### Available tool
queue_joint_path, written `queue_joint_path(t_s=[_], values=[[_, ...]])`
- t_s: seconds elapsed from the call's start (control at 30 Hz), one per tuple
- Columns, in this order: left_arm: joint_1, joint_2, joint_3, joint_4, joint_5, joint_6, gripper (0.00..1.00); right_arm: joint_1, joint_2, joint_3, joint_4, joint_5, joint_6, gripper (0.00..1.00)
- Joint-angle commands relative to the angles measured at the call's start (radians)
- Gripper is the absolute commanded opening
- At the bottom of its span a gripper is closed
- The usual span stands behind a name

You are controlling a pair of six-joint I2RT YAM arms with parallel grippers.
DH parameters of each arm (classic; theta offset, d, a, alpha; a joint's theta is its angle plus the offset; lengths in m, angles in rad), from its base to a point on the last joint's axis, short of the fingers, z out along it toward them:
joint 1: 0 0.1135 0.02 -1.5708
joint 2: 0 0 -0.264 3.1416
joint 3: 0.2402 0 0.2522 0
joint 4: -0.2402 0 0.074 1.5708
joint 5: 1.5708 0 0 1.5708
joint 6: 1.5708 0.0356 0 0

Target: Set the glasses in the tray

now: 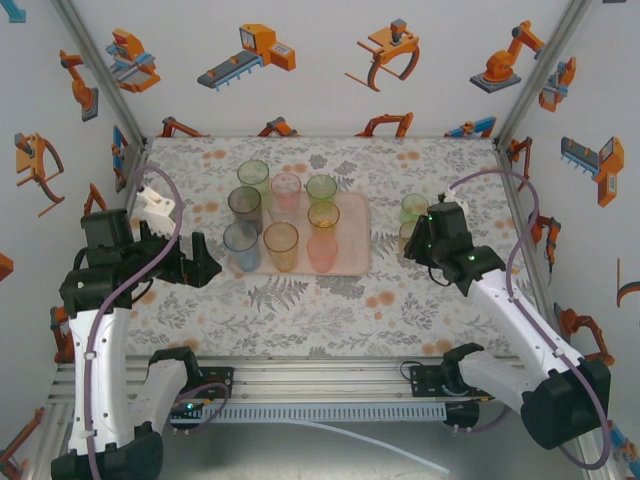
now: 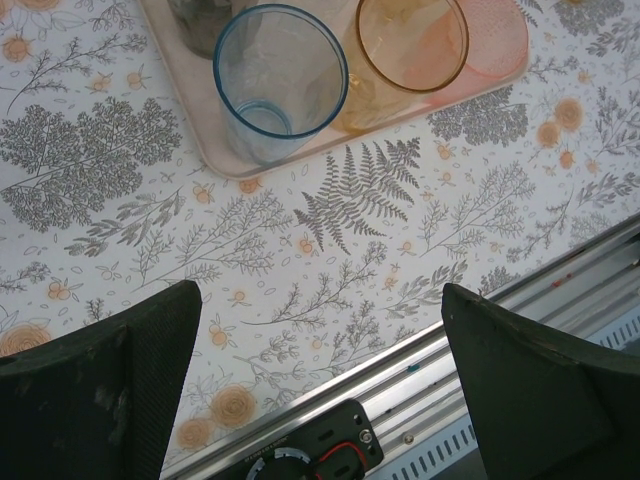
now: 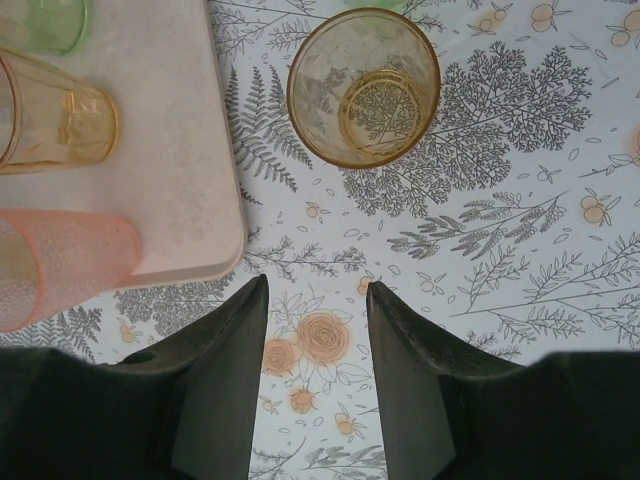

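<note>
the glasses [image 1: 281,243] stand upright, mouths up. right gripper [image 3: 317,290] is released, empty; an amber glass [image 3: 363,88] stands just ahead of its fingers, beside the tray [image 3: 170,150]. left gripper [image 2: 320,295] is spread wide, a blue glass [image 2: 280,80] ahead on the tray. the top view shows 1 green glass [image 1: 415,208] beyond the amber one.

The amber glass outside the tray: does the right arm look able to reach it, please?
Probably yes: the right tool is open and faces the amber glass, with only bare tablecloth between them.
</note>
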Motion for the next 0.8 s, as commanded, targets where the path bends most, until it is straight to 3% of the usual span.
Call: queue_joint_path(t_s=[0.0, 0.77], values=[[0.007, -0.005, -0.014, -0.006, 0.011, 0.013, 0.99, -0.006, 0.004, -0.022, 0.043, -0.007, 0.014, 0.43], [0.03, 0.008, -0.024, 0.001, 0.025, 0.01, 0.99, -0.008, 0.002, -0.027, 0.068, 0.017, 0.001, 0.43]])
